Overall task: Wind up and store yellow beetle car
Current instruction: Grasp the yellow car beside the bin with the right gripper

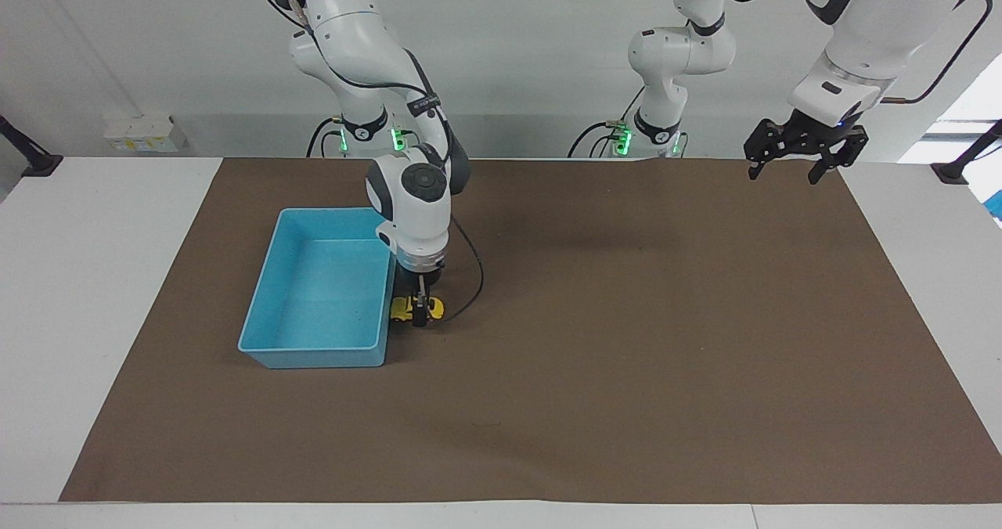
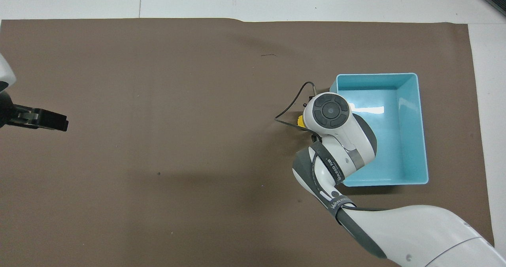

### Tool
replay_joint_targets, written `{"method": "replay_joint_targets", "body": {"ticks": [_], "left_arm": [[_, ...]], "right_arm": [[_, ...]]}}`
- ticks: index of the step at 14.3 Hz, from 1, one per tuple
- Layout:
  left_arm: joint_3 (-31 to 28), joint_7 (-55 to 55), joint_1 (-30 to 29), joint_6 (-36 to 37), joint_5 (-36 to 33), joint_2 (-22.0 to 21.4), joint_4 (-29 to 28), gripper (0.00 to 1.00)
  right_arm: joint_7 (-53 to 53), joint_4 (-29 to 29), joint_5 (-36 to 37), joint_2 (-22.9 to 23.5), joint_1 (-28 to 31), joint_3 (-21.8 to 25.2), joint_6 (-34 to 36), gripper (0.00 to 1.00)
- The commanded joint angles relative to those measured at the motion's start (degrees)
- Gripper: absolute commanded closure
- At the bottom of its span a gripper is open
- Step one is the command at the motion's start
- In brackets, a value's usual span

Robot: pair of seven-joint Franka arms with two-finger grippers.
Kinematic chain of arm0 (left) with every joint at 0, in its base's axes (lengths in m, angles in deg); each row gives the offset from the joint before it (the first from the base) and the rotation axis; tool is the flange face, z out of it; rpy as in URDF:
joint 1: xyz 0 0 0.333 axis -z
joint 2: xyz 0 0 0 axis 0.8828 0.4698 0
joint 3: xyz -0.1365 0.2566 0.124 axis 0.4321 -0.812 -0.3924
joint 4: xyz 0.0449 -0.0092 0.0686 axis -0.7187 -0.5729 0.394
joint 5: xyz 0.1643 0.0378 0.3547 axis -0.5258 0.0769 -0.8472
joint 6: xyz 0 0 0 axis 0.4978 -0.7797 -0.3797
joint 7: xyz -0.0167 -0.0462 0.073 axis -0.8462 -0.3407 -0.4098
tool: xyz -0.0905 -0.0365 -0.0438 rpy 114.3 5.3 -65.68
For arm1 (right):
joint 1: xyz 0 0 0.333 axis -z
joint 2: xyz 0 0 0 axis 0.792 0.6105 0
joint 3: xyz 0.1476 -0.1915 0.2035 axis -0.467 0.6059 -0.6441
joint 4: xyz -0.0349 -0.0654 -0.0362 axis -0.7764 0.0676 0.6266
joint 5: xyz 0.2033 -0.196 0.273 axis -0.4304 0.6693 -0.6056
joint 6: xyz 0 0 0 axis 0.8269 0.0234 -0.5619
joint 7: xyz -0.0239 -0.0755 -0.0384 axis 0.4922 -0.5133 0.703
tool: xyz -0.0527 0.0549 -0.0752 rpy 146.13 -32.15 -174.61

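Note:
The yellow beetle car [image 1: 401, 307] stands on the brown mat, right beside the blue bin's [image 1: 313, 354] long wall on the side toward the left arm's end. My right gripper [image 1: 420, 315] has come straight down onto the car and is closing on its middle, one dark finger crossing the car's side. From overhead the right wrist covers the car [image 2: 301, 121] except for a yellow sliver. My left gripper [image 1: 783, 175] hangs open and holds nothing, above the mat's corner at the left arm's end, and waits there [image 2: 47, 119].
The blue bin [image 2: 422, 140] holds nothing, its long side running away from the robots. A black cable loops out from the right wrist over the mat beside the car. The brown mat [image 1: 626, 357] covers most of the white table.

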Motion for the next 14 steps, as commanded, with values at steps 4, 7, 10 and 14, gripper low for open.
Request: {"method": "replay_joint_targets", "body": {"ticks": [4,7,10,14], "left_arm": [[-0.9,0.1,-0.5,0.2,-0.5,-1.5,-0.7,0.00],[-0.8,0.1,-0.3,0.2,-0.5,-1.5,-0.7,0.00],[-0.8,0.1,-0.5,0.2,-0.5,-1.5,-0.7,0.00],[-0.8,0.1,-0.4,0.2,-0.4,-1.5,-0.7,0.00]], "right_arm": [[-4.2,5.0,1.8,-0.7,-3.1,-0.1,8.0,1.00],[-4.0,6.8,0.8,-2.7,-4.3,-0.2,11.0,1.00],[-1.5,6.7,0.9,-6.8,-4.3,-0.6,12.6,1.00],[15.6,6.7,-8.4,-12.3,-3.6,-0.7,14.7,1.00]]}}
